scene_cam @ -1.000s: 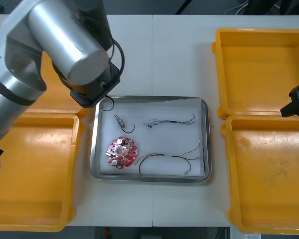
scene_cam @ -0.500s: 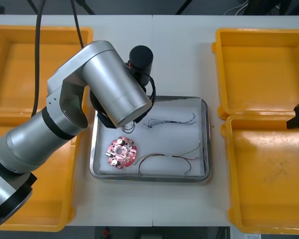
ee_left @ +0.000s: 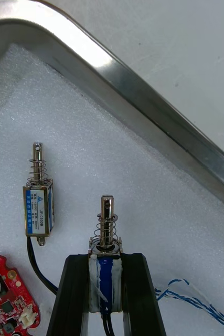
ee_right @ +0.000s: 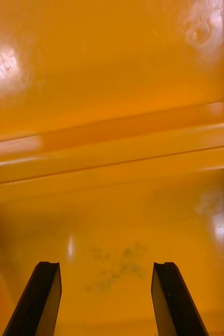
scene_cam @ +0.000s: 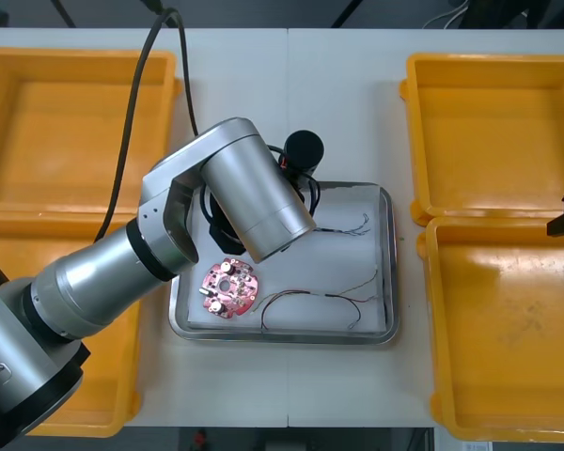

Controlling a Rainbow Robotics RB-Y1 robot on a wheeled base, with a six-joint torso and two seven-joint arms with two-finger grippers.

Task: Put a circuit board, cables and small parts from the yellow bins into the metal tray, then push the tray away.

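Metal part (ee_left: 106,239) in left gripper (ee_left: 106,260); label (ee_left: 38,211) on loose twin (ee_left: 36,170) partly legible.

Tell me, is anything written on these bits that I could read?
"JF-0530B", probably: label on the loose small metal part lying in the metal tray; its other lines are too small.
The held small metal part in the shut left pincer: no label readable.
The yellow bin under the open right pincer: no text.

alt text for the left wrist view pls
The left gripper is shut on a small metal part over the white inside of the metal tray, near its corner. A second small metal part lies beside it, with a red circuit board and a blue and white cable close by.
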